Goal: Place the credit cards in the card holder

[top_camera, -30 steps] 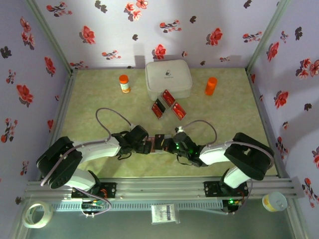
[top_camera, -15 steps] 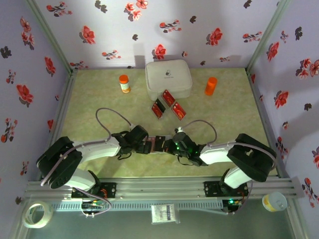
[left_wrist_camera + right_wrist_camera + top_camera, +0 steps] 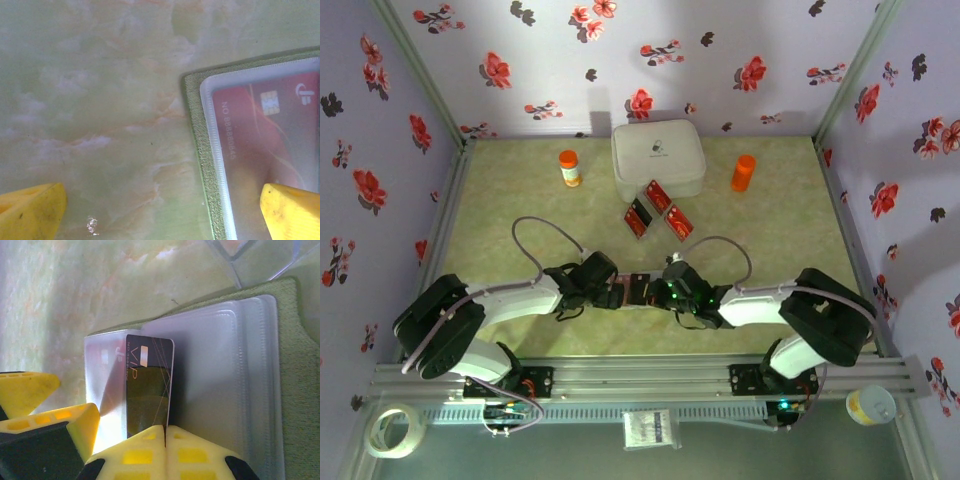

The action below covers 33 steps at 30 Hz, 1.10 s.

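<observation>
Right gripper point(image 3: 165, 432): your fingers pinch the black card point(image 3: 150, 385) by its end; it lies across the holder point(image 3: 292, 390) sleeves.
Left gripper point(image 3: 162, 210): your fingers are spread, one over the holder's corner.
Red card point(image 3: 270, 125): sleeved inside the holder.

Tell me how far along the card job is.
Done: one red card sits under a clear sleeve of the card holder. In hand: the right tool is shut on a black card over the pockets. Remaining: three cards lie loose by the white case.
</observation>
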Motion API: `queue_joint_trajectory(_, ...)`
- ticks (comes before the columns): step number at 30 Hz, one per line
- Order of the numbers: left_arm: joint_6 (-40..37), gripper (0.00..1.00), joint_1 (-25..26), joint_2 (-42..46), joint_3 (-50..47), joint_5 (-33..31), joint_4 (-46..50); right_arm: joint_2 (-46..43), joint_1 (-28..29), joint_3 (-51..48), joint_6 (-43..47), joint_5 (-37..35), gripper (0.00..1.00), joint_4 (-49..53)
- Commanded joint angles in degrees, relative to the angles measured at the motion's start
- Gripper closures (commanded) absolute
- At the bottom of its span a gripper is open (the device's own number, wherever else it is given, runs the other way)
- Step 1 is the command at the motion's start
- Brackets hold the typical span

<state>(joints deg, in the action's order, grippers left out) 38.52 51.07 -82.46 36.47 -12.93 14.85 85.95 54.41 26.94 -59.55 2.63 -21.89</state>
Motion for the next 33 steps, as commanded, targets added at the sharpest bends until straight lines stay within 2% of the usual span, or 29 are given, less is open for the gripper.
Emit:
queue_joint_trajectory(1,0.33,0.0,0.24,-0.24,-1.12,-0.95,4.39,1.89,-0.07,0.7,2.5,3.39,1.0,6.07)
queue_joint_trajectory(15,0.44,0.0,0.26,0.12,-1.29,-0.87,4.23,3.87,-3.21,4.44,5.96,8.47,1.0,11.72)
queue_joint_trajectory(27,1.09,0.0,0.25,2.45,-0.38,-0.73,4.3,9.21,-2.09,12.83,9.45,11.86,1.0,18.12)
queue_joint_trajectory(33,2.82,0.0,-0.49,6.3,0.0,-1.13,5.35,5.06,-2.05,15.35,12.04,10.54,0.64,24.38)
